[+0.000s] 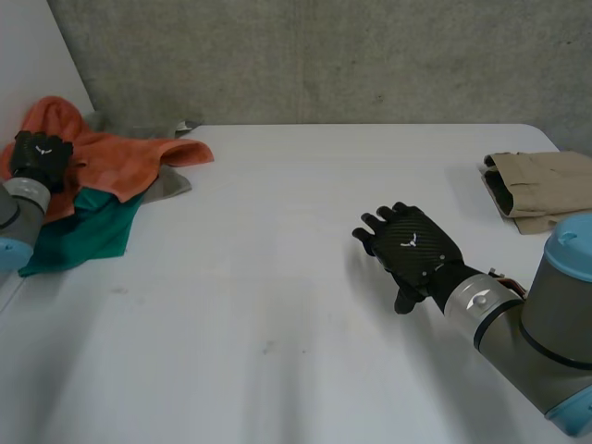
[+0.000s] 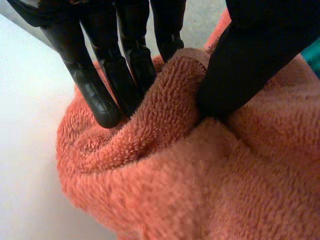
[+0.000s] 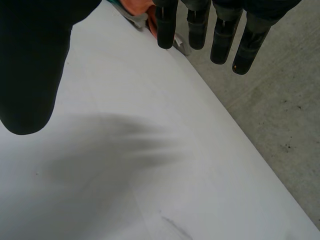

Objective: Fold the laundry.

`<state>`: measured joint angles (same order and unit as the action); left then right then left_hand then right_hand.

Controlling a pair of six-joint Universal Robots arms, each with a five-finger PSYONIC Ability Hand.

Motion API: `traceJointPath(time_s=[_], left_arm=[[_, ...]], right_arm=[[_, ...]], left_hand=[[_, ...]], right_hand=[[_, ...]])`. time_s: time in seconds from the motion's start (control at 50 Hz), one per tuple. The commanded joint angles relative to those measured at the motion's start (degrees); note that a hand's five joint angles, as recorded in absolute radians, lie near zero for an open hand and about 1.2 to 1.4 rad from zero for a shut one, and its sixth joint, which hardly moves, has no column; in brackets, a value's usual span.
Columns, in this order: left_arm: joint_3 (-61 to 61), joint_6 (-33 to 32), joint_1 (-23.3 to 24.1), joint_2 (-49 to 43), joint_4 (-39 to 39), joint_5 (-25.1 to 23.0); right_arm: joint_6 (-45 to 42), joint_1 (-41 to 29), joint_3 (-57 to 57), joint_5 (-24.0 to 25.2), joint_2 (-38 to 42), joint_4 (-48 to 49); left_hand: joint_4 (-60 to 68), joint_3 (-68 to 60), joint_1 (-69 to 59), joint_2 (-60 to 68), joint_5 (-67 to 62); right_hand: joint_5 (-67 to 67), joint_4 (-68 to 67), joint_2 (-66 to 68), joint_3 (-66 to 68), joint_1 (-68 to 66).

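1. While the left hand (image 1: 39,157) moves quickly over the heap at the far left corner of the surface (image 1: 277,296), its fingers (image 2: 102,100) and thumb pinch a ridge of the orange towel (image 2: 200,175).
2. That towel lies over a green cloth (image 1: 83,231) and a grey cloth (image 1: 171,182), bunched by the left edge.
3. The right hand (image 1: 412,250) hovers toward the right edge, fingers (image 3: 222,40) straight and spread, holding nothing.
4. A tan garment (image 1: 546,190) lies folded at the right edge.
5. To my eye the step in hand is picking the towel out of the heap. Next it needs lifting clear and bringing to the open middle, where the right hand could take a corner. I can't quite tell whether the pinch is at an edge or mid-cloth.
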<state>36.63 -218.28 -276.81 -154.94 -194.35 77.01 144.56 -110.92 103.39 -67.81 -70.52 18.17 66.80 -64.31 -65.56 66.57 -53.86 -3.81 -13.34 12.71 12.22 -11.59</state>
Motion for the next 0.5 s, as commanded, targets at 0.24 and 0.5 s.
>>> traceJointPath(time_s=[0.24, 0.5], left_arm=[[43.49, 18.39, 26.47, 41.0, -14.12, 1.4], [51.61, 34.77, 46.01, 40.68, -12.81, -4.23]], right_arm=[[0.11, 0.71, -0.12, -2.14, -0.24, 0.37], [0.99, 5.18, -1.17, -7.51, -0.59, 0.72]], left_hand=[[13.2, -15.69, -14.44, 13.43, -16.14], [-54.68, 52.19, 53.44, -54.46, 51.74]], right_hand=[[3.81, 3.34, -2.71, -2.22, 1.59], [3.81, 3.34, -2.71, -2.22, 1.59]])
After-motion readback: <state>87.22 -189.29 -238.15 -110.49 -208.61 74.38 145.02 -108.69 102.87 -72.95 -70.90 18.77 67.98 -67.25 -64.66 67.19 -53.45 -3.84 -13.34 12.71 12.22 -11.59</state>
